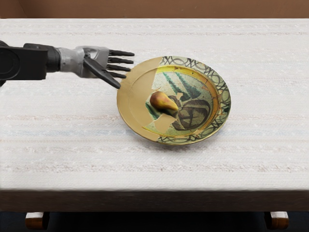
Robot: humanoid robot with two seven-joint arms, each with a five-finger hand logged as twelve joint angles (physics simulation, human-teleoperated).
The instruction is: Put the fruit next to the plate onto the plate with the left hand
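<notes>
A patterned plate [131,99] sits on the pale counter [58,137], and a small brown-yellow fruit [162,101] (pear-shaped, lying on its side) rests near the plate's middle. The left hand [99,60] hangs just beside the plate's upper-left rim, its dark fingers [121,61] straight, spread and holding nothing.

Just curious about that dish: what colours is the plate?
The plate is golden-yellow with green and dark patterns; head view.

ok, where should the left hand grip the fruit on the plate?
Likely the fruit at its fat left end, pinched crosswise from above: it lies on its side tapering right, and the raised rim of the plate blocks the left hand coming in low.
</notes>
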